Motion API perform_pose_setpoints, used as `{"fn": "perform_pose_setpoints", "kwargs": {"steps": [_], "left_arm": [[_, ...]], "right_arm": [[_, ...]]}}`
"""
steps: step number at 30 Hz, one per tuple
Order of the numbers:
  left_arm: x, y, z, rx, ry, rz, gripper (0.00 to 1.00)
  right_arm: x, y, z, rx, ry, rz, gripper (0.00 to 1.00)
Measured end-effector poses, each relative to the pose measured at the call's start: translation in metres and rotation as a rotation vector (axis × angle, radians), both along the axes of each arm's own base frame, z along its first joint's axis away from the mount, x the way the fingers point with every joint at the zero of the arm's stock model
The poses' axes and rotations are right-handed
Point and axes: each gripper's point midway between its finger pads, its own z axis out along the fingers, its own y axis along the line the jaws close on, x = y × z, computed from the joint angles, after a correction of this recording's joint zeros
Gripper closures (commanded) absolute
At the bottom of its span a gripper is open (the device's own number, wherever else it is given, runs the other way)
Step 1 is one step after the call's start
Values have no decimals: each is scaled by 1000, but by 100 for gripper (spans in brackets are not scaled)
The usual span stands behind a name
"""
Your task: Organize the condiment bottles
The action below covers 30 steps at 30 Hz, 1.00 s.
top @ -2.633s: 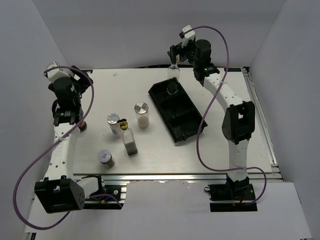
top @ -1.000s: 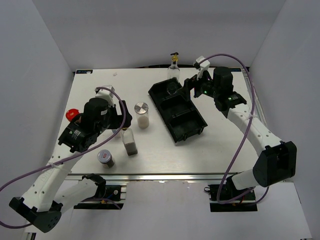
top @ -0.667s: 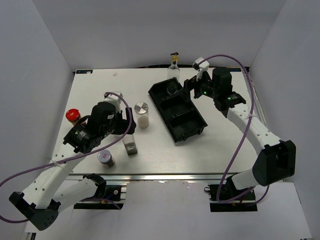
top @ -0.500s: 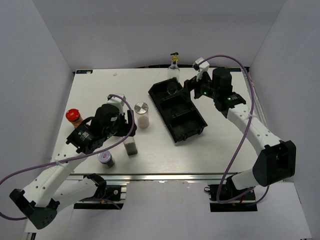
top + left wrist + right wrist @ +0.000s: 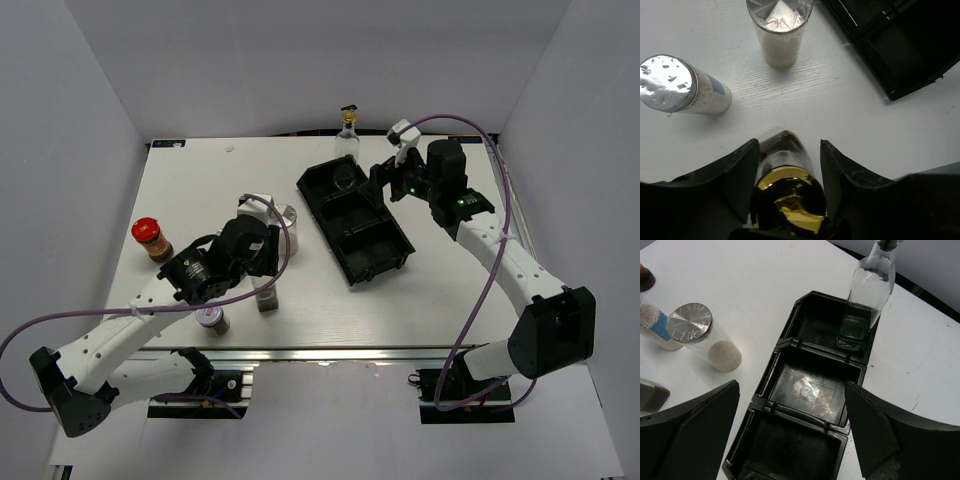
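Note:
A clear glass bottle with a gold spout [image 5: 786, 197] stands near the table's front, its base showing in the top view [image 5: 267, 300]. My left gripper [image 5: 789, 146] [image 5: 264, 284] is over it, closing on its shoulder, one finger on each side. A second spouted bottle [image 5: 867, 295] [image 5: 347, 140] stands upright in the far compartment of the black tray [image 5: 812, 409]. My right gripper [image 5: 791, 390] [image 5: 388, 183] hovers open above the tray's middle compartment, holding nothing. A red-capped jar [image 5: 147, 236] stands at the left.
A silver-lidded jar of white grains [image 5: 780, 30] [image 5: 696, 326] and a blue-labelled shaker [image 5: 679, 86] stand just beyond the front bottle. Another silver-lidded shaker [image 5: 210, 318] sits near the front edge. The tray [image 5: 372, 250] lies diagonally right of centre.
My left arm swung right and forward over the spouted bottle, and its jaws are closing from wide open onto it. The right arm has drawn back and come a little lower.

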Motion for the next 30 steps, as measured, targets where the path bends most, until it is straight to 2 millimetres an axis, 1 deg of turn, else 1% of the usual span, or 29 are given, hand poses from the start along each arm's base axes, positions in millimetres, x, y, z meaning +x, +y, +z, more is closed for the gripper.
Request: {"fn": "perform_pose_setpoints", "kwargs": {"steps": [1, 2, 4, 5, 6, 7, 9, 12, 15, 18, 20, 23, 27, 30], "left_arm": [[0, -1, -1, 4, -3, 3, 45], [1, -1, -1, 13, -8, 7, 56], [1, 2, -2, 36, -16, 21, 70], [1, 2, -1, 31, -18, 27, 85], [1, 2, -1, 30, -20, 33, 91], [1, 2, -1, 33, -21, 35, 95], [1, 4, -1, 41, -24, 43, 100], [2, 6, -1, 47, -27, 50, 100], [3, 5, 0, 43, -31, 48, 100], [6, -3, 5, 12, -45, 37, 100], [12, -13, 15, -7, -57, 24, 100], [29, -36, 36, -48, -92, -3, 100], [52, -79, 66, -96, -135, -62, 100], [63, -114, 83, -132, -168, -125, 100]], "right_arm": [[0, -1, 0, -1, -2, -1, 11], [1, -1, 0, -2, -2, -1, 11], [1, -2, 0, -3, -4, -3, 10], [1, -2, 0, -3, -5, -3, 11], [1, -2, 1, -3, -5, -3, 11], [1, -2, 1, -3, -5, -3, 11], [1, -3, 1, -3, -5, -5, 10], [1, -3, 1, -4, -6, -7, 11], [2, -8, 0, -9, -7, -38, 11], [5, -21, 4, -12, -17, -114, 11], [6, -35, 10, -15, -39, -188, 11], [5, -61, 25, -3, -83, -301, 10], [2, -98, 48, 27, -147, -426, 11], [-1, -114, 59, 47, -186, -471, 11]]}}
